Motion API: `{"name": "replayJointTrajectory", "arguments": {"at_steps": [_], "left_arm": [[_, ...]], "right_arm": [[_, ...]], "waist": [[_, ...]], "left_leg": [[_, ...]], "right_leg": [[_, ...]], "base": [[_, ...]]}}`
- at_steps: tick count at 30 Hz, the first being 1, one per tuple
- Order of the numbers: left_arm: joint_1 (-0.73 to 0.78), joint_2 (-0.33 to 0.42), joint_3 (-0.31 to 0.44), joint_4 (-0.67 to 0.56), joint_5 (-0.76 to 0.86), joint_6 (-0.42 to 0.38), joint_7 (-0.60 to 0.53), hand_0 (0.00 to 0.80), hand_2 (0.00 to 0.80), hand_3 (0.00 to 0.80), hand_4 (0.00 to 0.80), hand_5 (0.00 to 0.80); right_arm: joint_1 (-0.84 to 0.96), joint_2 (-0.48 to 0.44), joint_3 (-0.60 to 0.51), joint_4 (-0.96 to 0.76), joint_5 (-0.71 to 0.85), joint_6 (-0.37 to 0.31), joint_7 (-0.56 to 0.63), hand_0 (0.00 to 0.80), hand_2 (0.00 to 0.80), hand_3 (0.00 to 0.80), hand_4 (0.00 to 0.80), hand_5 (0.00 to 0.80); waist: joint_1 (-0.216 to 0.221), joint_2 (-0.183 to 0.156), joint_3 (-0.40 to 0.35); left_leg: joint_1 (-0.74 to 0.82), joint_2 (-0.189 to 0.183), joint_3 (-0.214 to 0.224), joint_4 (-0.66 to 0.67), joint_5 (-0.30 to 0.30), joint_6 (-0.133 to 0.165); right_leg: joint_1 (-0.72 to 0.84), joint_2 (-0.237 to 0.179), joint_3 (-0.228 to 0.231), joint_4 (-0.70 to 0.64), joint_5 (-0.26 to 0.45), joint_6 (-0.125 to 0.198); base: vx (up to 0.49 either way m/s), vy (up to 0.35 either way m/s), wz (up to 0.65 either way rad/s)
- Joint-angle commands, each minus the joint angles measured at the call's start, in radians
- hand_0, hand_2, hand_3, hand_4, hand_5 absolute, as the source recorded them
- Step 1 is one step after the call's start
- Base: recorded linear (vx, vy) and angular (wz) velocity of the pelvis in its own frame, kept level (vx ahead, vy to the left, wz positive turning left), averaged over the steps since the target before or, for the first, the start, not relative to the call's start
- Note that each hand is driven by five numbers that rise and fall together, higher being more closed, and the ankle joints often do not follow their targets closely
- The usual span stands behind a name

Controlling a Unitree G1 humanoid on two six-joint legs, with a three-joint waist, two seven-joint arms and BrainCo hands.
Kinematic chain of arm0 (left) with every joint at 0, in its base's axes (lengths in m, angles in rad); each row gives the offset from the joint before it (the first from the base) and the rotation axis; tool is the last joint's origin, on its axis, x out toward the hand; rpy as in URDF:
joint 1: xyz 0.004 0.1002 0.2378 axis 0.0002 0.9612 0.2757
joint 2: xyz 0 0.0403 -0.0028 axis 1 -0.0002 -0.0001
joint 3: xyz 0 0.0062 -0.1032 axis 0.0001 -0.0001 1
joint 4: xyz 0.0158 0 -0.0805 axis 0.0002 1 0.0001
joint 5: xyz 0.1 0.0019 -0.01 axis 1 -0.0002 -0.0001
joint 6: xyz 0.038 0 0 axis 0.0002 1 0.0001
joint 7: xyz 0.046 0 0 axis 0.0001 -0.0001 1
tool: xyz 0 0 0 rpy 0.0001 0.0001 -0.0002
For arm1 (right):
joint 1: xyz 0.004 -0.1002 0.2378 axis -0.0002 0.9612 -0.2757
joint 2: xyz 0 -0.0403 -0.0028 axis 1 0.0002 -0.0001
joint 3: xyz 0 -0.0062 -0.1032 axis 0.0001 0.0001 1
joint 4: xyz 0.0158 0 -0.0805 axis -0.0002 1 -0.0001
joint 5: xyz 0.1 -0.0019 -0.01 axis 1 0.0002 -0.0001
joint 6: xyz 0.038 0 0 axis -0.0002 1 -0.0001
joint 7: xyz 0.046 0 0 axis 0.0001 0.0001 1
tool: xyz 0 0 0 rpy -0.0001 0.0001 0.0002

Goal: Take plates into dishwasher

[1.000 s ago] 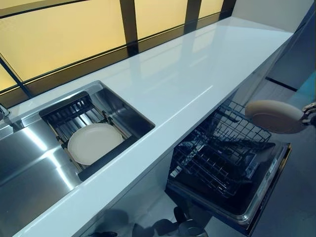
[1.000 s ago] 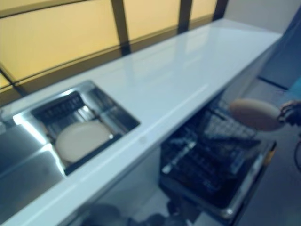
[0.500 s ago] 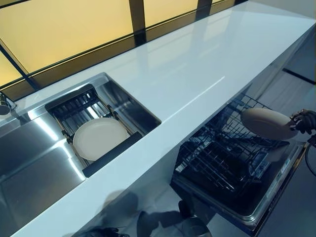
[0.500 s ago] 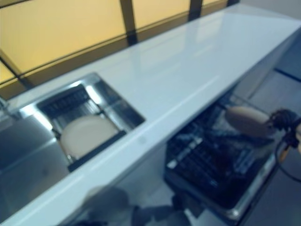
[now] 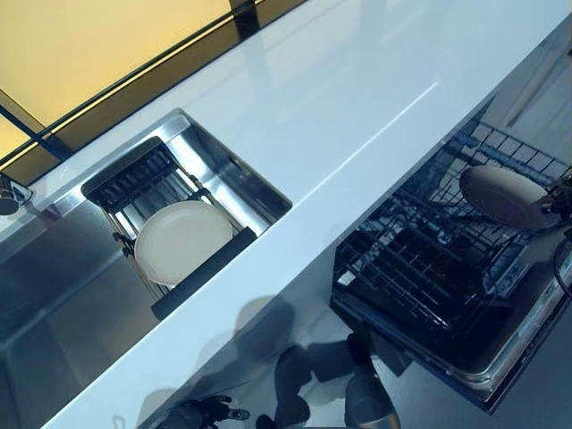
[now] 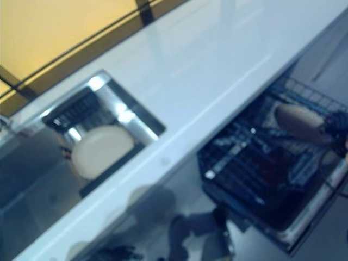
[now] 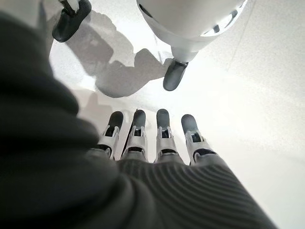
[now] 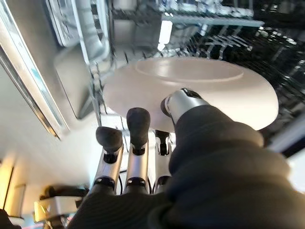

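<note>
My right hand (image 8: 137,152) is shut on a cream plate (image 8: 190,78), with the thumb on its upper face and the fingers under its rim. In the left eye view the plate (image 5: 502,194) hangs tilted over the far right part of the pulled-out dishwasher rack (image 5: 411,268), with the hand (image 5: 562,195) at the right edge. A second cream plate (image 5: 182,241) lies flat on the dark drainer in the sink (image 5: 214,174). My left hand (image 7: 147,138) hangs low over the floor, its fingers straight and empty.
The long white counter (image 5: 357,98) runs above the open dishwasher, whose door (image 5: 500,357) lies folded down under the wire rack. A yellow window wall (image 5: 80,45) stands behind the counter. The steel sink basin extends left of the drainer.
My right hand has carried the plate lower and further in over the dishwasher rack. The head camera has tilted and moved closer, which shifts the whole scene. The sink plate has not moved.
</note>
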State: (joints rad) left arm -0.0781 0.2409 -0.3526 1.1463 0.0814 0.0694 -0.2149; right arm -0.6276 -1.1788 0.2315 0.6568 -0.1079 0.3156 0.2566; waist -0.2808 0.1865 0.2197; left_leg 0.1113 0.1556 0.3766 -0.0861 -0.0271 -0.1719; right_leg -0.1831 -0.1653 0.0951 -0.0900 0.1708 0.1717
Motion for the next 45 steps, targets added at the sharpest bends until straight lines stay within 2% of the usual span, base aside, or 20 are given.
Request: {"name": "replayJointTrajectory", "arguments": {"at_steps": [1, 6, 13, 25, 45], "left_arm": [[-0.061, 0.059, -0.023, 0.036, -0.031, -0.023, 0.007, 0.0, 0.0, 0.0, 0.0, 0.0], [-0.072, 0.054, -0.025, 0.033, -0.026, -0.03, 0.002, 0.0, 0.0, 0.0, 0.0, 0.0], [-0.085, 0.046, -0.027, 0.034, -0.024, -0.026, -0.002, 0.0, 0.0, 0.0, 0.0, 0.0], [-0.095, 0.035, -0.047, 0.037, -0.046, -0.024, 0.003, 0.0, 0.0, 0.0, 0.0, 0.0], [-0.083, 0.048, -0.075, 0.008, -0.084, -0.045, -0.016, 0.0, 0.0, 0.0, 0.0, 0.0]], "right_arm": [[-0.138, 0.035, 0.047, 0.049, -0.03, 0.015, -0.041, 0.8, 0.8, 0.8, 0.8, 0.8], [-0.129, 0.05, 0.048, 0.047, -0.041, 0.028, -0.038, 0.8, 0.8, 0.8, 0.8, 0.8], [-0.118, 0.073, 0.06, 0.044, -0.083, 0.03, -0.031, 0.8, 0.8, 0.8, 0.8, 0.8], [-0.183, 0.093, 0.103, 0.116, -0.07, 0.032, -0.051, 0.8, 0.8, 0.8, 0.8, 0.8], [-0.246, 0.091, 0.136, 0.253, -0.114, 0.012, -0.064, 0.8, 0.8, 0.8, 0.8, 0.8]], "waist": [[-0.012, -0.072, -0.019], [-0.014, -0.055, -0.01], [-0.009, -0.049, -0.006], [0.01, -0.028, 0.014], [0.047, 0.033, 0.047]], "left_leg": [[0.061, 0.038, -0.056, -0.001, 0.005, 0.001], [0.057, 0.034, -0.06, -0.001, 0.005, 0.001], [0.054, 0.033, -0.068, -0.001, 0.006, 0.001], [0.033, 0.029, -0.089, -0.001, 0.016, -0.001], [0.0, 0.013, -0.141, -0.001, 0.033, 0.003]], "right_leg": [[-0.007, -0.058, -0.014, 0.08, -0.044, 0.017], [-0.006, -0.064, -0.013, 0.072, -0.042, 0.016], [-0.002, -0.068, -0.01, 0.066, -0.041, 0.015], [-0.008, -0.078, -0.013, 0.064, -0.042, 0.013], [-0.003, -0.102, -0.026, 0.055, -0.045, 0.01]], "base": [[0.0, 0.0, 0.0], [0.0, 0.0, 0.0], [0.0, 0.0, 0.0], [0.0, 0.0, 0.0], [-0.001, 0.004, 0.03]]}}
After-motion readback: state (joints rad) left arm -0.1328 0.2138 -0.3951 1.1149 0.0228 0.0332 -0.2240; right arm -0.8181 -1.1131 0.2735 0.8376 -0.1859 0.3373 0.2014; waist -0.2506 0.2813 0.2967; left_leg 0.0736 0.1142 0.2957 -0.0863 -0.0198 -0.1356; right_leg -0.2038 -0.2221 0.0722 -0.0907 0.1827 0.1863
